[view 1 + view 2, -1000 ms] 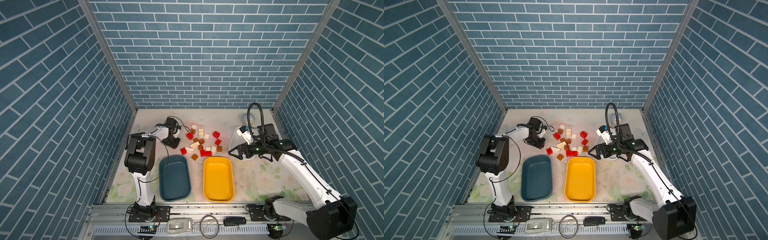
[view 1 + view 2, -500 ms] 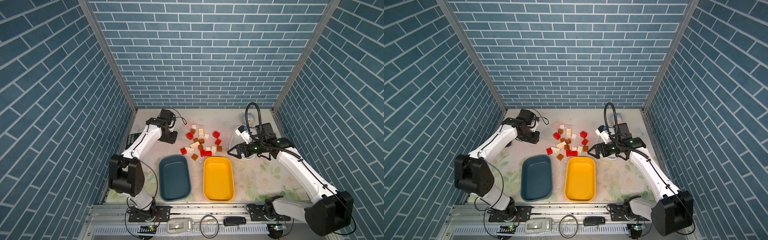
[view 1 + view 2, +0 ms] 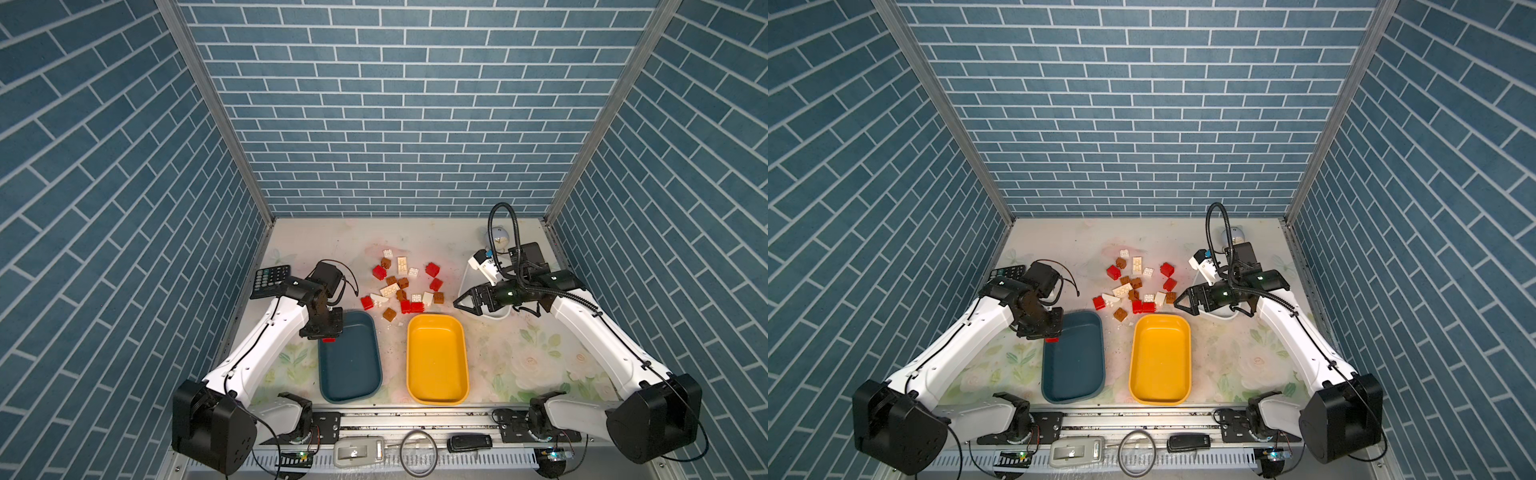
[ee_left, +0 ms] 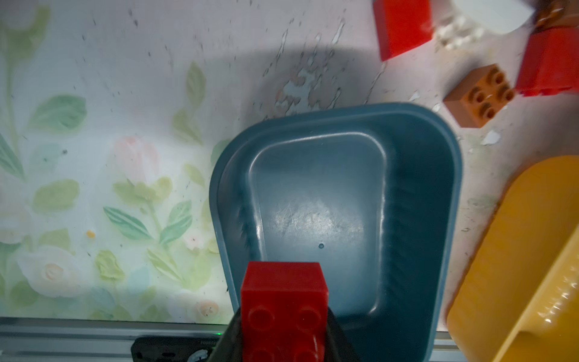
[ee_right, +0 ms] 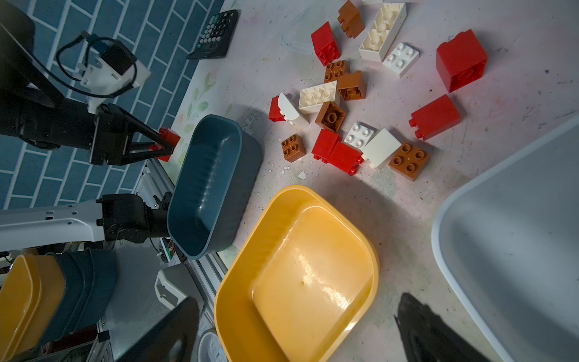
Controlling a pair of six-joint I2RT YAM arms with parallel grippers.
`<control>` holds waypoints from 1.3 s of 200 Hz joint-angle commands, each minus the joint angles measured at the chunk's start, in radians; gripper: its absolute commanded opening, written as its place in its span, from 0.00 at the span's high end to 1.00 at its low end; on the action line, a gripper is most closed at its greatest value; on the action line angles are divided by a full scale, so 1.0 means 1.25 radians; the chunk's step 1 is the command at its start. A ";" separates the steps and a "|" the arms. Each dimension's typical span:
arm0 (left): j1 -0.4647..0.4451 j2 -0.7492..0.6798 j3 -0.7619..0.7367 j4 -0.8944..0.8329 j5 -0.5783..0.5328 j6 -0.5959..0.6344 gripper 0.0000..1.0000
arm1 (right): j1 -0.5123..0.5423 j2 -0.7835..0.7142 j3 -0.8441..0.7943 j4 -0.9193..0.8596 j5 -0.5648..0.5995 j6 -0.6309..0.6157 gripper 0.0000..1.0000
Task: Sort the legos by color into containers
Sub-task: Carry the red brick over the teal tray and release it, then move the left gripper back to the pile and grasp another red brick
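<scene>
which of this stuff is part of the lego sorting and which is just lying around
Job: held red brick, loose bricks, teal tray, yellow tray, white tray.
Lying about: black calculator, grey device and black fob on the front rail.

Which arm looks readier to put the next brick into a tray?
Left. The left tool grips a red brick at the rim of the teal tray, so it probably only needs to release. The right tool hangs open and empty beside the loose bricks.
</scene>
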 commanded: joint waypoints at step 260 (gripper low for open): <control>-0.044 0.553 0.306 0.228 0.041 0.105 0.21 | 0.001 -0.014 -0.006 -0.046 0.075 -0.062 0.01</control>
